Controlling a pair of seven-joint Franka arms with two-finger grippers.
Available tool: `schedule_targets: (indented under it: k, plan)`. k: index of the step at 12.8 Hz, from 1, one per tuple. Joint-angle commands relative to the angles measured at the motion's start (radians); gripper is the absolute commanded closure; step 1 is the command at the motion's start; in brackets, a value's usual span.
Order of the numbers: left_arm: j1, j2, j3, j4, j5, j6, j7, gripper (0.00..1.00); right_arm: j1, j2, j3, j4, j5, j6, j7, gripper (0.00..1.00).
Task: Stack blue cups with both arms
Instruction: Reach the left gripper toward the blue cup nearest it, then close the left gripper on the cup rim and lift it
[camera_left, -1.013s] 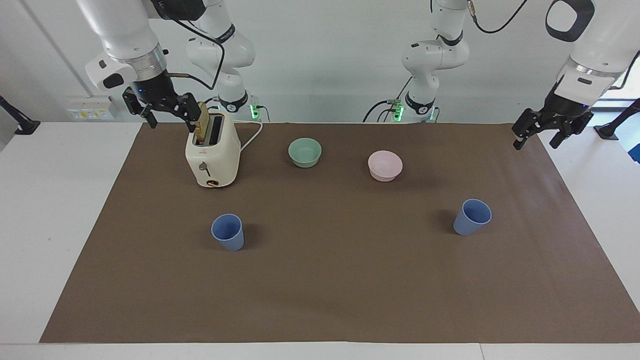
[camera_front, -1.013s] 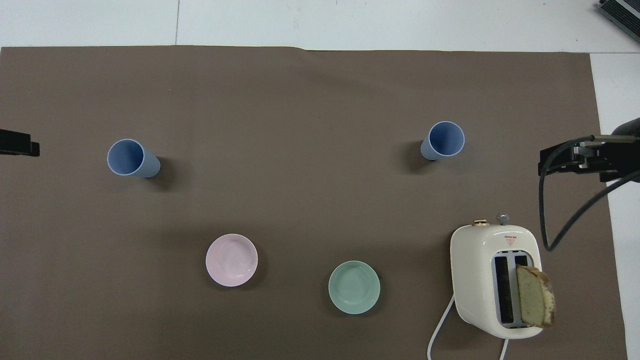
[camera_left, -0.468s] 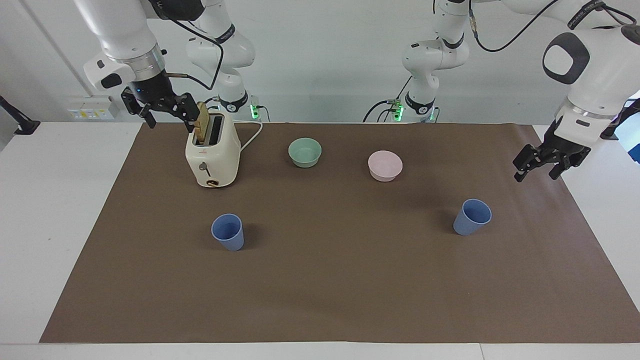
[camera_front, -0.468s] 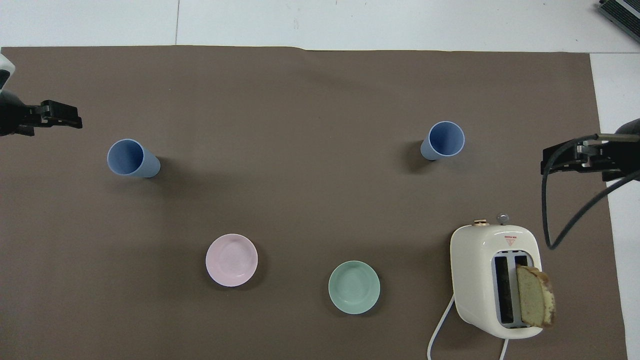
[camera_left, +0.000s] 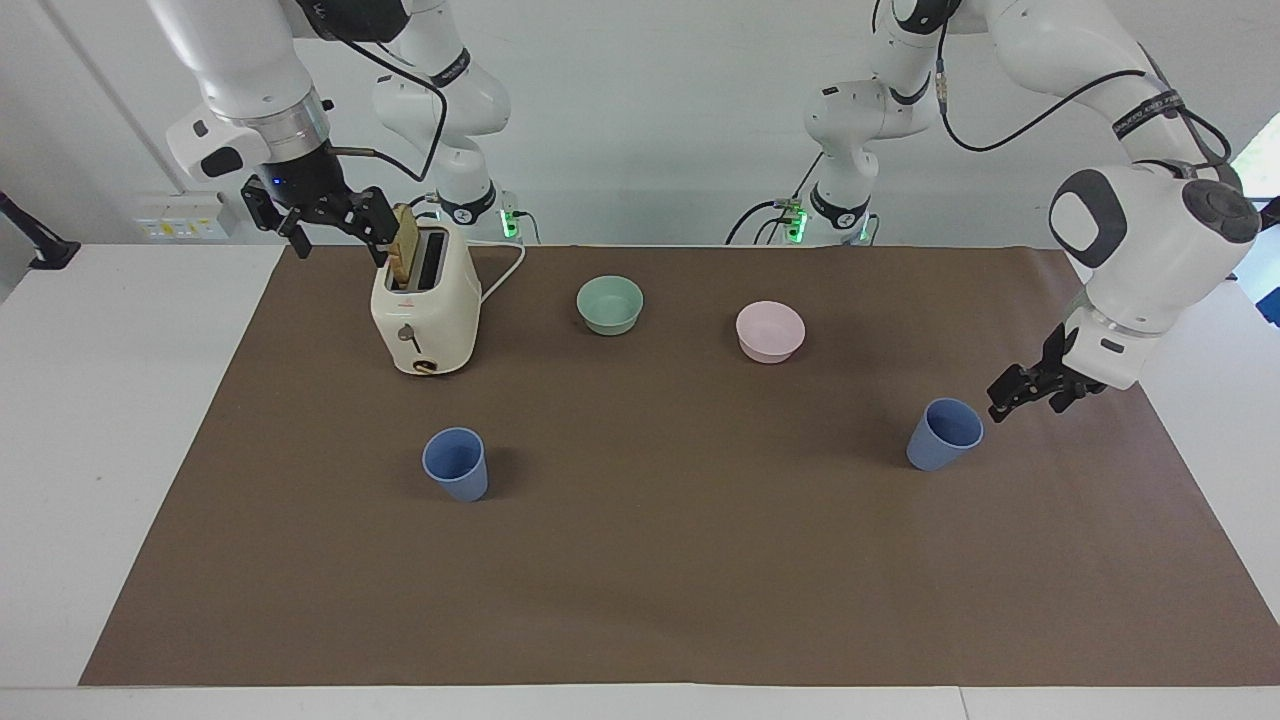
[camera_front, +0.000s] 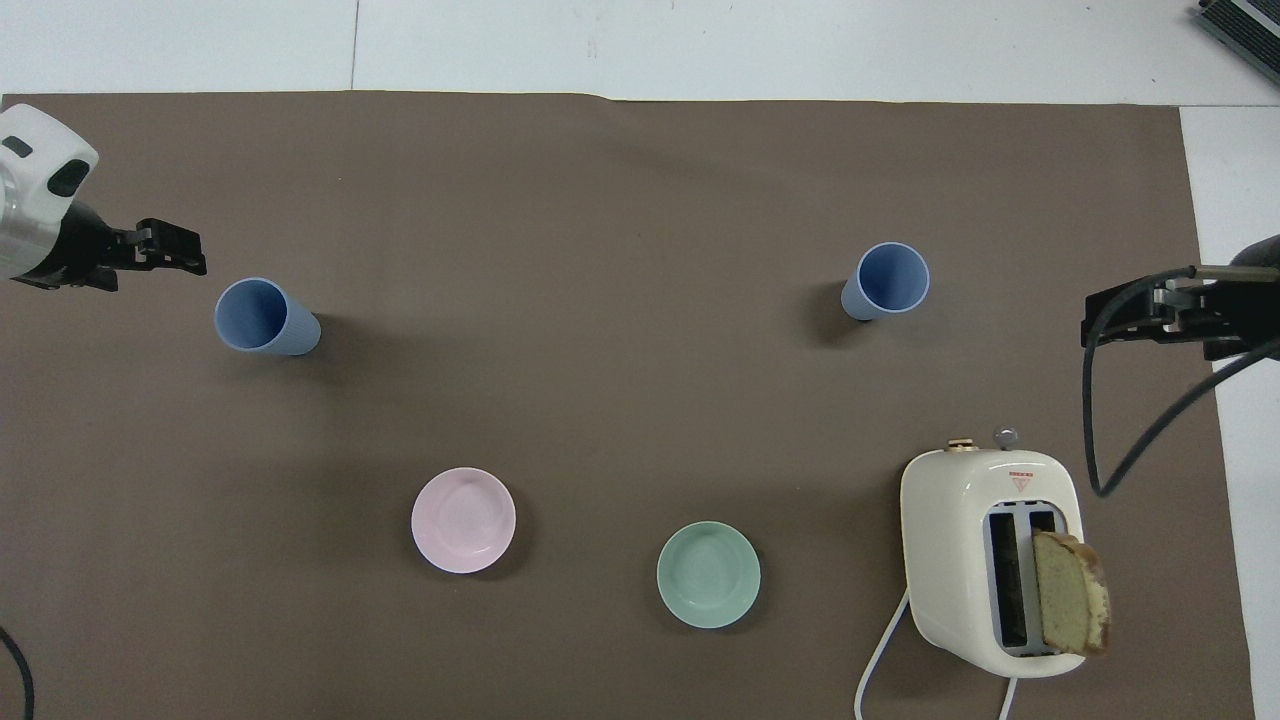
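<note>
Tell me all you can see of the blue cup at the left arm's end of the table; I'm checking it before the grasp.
The blue cup is a small matte periwinkle tumbler, seemingly plastic, tapered, without a handle. It stands upright and empty on the brown mat, mouth up, farther from the robots than the pink bowl. Nothing touches it; the left gripper hangs just beside its rim.

- A cream toaster stands on the brown mat, toward the right arm's end of the desk.
- A bread slice sticks up from one slot.
- A green bowl and a pink bowl sit side by side, apart.
</note>
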Motion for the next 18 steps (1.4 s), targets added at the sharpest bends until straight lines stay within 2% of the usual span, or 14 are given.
schedule_targets:
  k: [1,5,11,12,13,14,15,17,18]
  plan:
    - [-0.024,-0.016,0.008,-0.081,0.001,0.060,-0.045,0.00,-0.016,0.007,0.009,0.005,-0.006,0.011,-0.017,0.00]
    - [-0.035,-0.014,0.008,-0.160,0.001,0.144,-0.053,0.00,-0.016,0.007,0.009,0.005,-0.006,0.011,-0.017,0.00]
    - [-0.034,0.009,0.008,-0.163,0.002,0.181,-0.044,0.00,-0.016,0.007,0.009,0.004,-0.006,0.011,-0.020,0.00]
    - [-0.034,0.009,0.008,-0.161,0.002,0.180,-0.044,0.06,-0.016,0.007,0.011,0.004,-0.006,0.011,-0.022,0.00]
    - [-0.030,0.009,0.008,-0.161,0.002,0.175,-0.044,0.25,-0.016,0.007,0.009,0.004,-0.006,0.011,-0.023,0.00]
    - [-0.030,0.009,0.008,-0.160,0.002,0.174,-0.044,0.39,-0.016,0.007,0.011,0.004,-0.006,0.013,-0.023,0.00]
    - [-0.034,0.009,0.008,-0.158,0.002,0.170,-0.045,0.57,-0.016,0.007,0.009,0.004,-0.006,0.013,-0.023,0.00]
    - [-0.034,0.010,0.008,-0.148,0.002,0.155,-0.050,1.00,-0.016,0.007,0.009,0.004,-0.006,0.013,-0.023,0.00]
    - [-0.034,0.013,0.008,-0.142,0.001,0.154,-0.056,1.00,-0.016,0.007,0.009,0.004,-0.006,0.013,-0.023,0.00]
